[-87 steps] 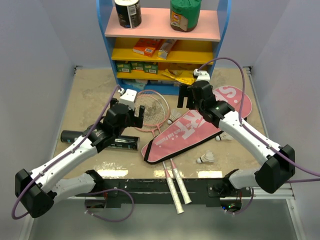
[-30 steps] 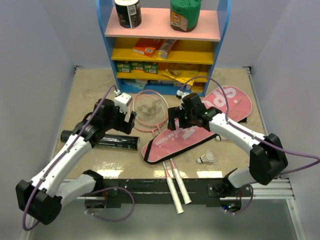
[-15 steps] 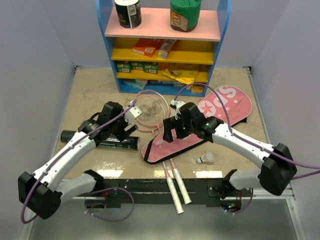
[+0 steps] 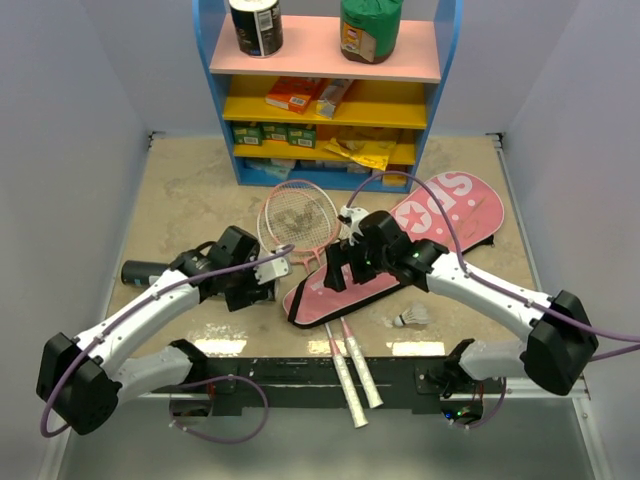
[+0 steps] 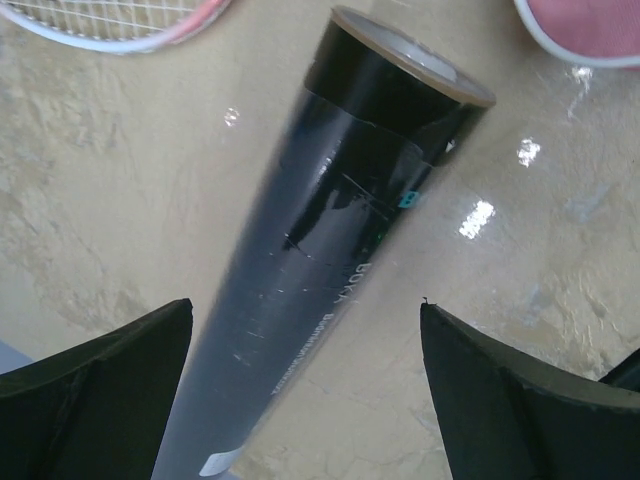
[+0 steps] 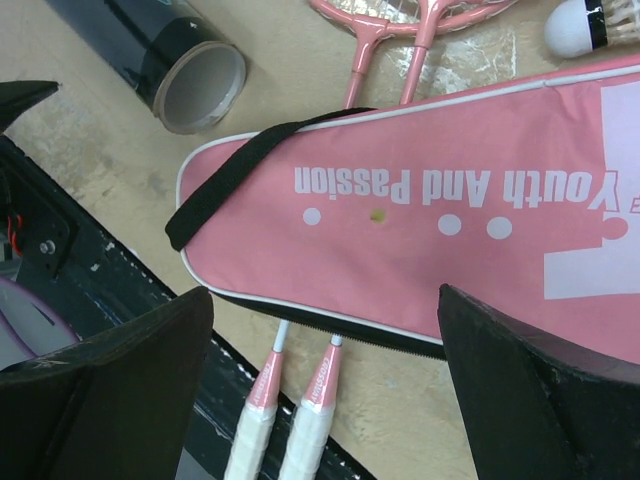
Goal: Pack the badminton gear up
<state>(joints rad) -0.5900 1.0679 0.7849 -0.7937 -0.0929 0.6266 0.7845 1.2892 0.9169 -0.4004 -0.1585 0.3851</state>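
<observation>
Now | pink bag [image 6: 400,262] reads "Youth And Passion" | left fingers [image 5: 90,385] spread astride black tube [image 5: 330,250] | right fingers [image 6: 545,390] spread

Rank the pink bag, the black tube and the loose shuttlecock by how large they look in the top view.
1. pink bag, largest.
2. black tube, partly hidden under the left arm.
3. shuttlecock, clearly smallest.

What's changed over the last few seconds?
The left tool swung back toward the bases and hovers over the black tube; the right tool came from near the shelf to the narrow end of the pink bag. Both open, nothing grasped. The rackets and shuttlecock lie unmoved.
</observation>
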